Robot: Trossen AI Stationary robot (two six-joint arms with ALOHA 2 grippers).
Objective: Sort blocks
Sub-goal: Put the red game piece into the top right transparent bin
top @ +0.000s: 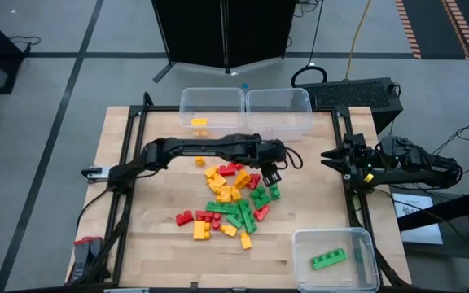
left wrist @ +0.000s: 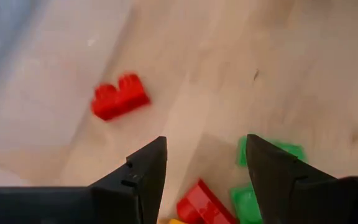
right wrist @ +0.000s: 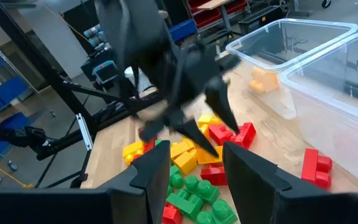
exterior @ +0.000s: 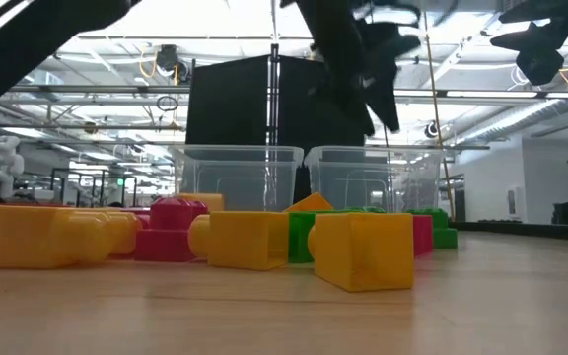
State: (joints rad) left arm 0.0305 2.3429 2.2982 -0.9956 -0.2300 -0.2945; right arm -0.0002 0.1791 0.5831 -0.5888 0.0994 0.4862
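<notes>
The blocks, red, yellow and green, lie in a loose pile (top: 228,199) on the wooden table's middle. My left gripper (top: 269,173) hangs open above the pile's far right edge, pointing steeply down. Nothing is between its fingers (left wrist: 207,149). Below it lie a lone red block (left wrist: 120,102), green blocks (left wrist: 272,152) and another red one (left wrist: 201,202). One yellow block (top: 199,124) sits in the far left bin and one green block (top: 329,260) in the near right bin. My right gripper (top: 330,156) waits open at the table's right edge.
Two clear bins (top: 212,96) (top: 279,96) stand side by side at the table's far edge. A third clear bin (top: 335,238) stands at the near right corner. Bare wood lies left and right of the pile. A black frame edges the table.
</notes>
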